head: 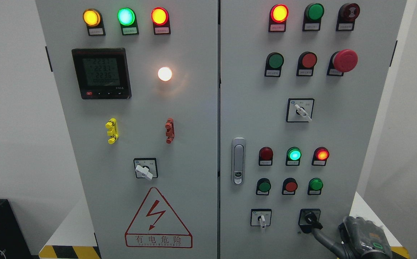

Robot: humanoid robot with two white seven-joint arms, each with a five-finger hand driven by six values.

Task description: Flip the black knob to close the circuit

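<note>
While my right robot hand (363,237) touches with one stretched finger the black knob (311,218) at the cabinet's lower right corner, holding nothing, it can slip off sideways.

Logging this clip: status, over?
Right hand low right, finger touching black knob. Knob not visibly turned. Left hand unseen. Nothing blocking.

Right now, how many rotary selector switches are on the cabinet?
4: left-door switch; right-door upper switch; bottom white-handled switch; black knob beside it. None looks hidden.
</note>
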